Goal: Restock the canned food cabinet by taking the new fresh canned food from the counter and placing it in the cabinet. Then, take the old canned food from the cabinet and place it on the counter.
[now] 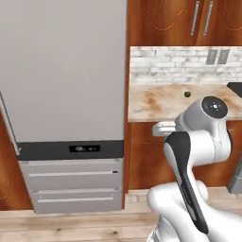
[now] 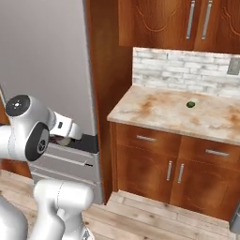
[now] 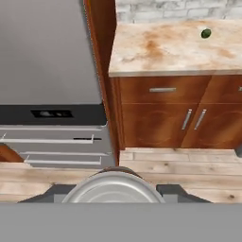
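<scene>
The can (image 3: 113, 189) sits clamped in the gripper (image 3: 113, 194), its grey metal top a round disc between the two dark fingers (image 3: 176, 191) at the bottom of the hand view. In the left base view the white hand pokes out to the left of the wrist, in front of the counter's edge; the can's label cannot be made out. In the right base view the hand (image 2: 65, 133) is held out in front of the grey fridge (image 2: 42, 61), above the fridge's drawers (image 2: 70, 161).

The counter (image 2: 159, 112) lies to the right of the fridge, well apart from the can, with a narrow wooden panel (image 2: 103, 70) between the two. A small dark green round thing (image 2: 191, 104) rests on the counter near the white brick backsplash (image 2: 183, 70). Under the counter are drawers (image 2: 146, 138) and doors (image 2: 159, 173) with silver handles. Wall cabinets (image 2: 178, 23) hang above. The floor (image 3: 179, 165) is pale wood planks.
</scene>
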### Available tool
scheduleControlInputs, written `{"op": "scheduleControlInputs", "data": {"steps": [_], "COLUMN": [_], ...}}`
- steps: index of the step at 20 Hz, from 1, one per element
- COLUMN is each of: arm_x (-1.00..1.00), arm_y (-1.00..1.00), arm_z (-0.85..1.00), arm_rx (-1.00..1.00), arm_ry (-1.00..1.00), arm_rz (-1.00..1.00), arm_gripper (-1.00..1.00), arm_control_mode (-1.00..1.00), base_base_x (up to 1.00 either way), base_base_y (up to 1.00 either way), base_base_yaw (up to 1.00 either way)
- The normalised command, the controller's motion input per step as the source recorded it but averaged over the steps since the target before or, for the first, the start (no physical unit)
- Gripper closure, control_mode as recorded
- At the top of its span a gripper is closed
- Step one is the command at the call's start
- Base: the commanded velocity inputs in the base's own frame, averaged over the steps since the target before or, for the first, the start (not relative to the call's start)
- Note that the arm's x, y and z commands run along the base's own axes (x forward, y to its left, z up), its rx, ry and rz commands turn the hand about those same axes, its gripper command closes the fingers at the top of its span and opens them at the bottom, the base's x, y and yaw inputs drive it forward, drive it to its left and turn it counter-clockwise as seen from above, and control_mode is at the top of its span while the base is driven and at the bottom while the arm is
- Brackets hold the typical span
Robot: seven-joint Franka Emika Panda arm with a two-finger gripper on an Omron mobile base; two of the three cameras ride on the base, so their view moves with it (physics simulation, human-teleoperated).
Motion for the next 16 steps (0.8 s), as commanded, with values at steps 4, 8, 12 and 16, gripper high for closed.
{"op": "scheduleControlInputs", "data": {"steps": [4,8,12,16], "arm_x": [0.00,0.00,0.00,0.00], "arm_y": [0.00,0.00,0.00,0.00], "arm_z": [0.00,0.00,0.00,0.00], "arm_rx": [0.00,0.00,0.00,0.00], "arm_ry": [0.00,0.00,0.00,0.00], "arm_rz": [0.00,0.00,0.00,0.00], "arm_gripper": [1.00,1.00,1.00,1.00], "arm_control_mode": [1.00,1.00,1.00,1.00], "base_base_x": [-0.34,0.00,0.32,0.37], "base_base_y": [1.00,1.00,1.00,1.00], "base_base_yaw": [0.08,0.05,0.00,-0.07]}}
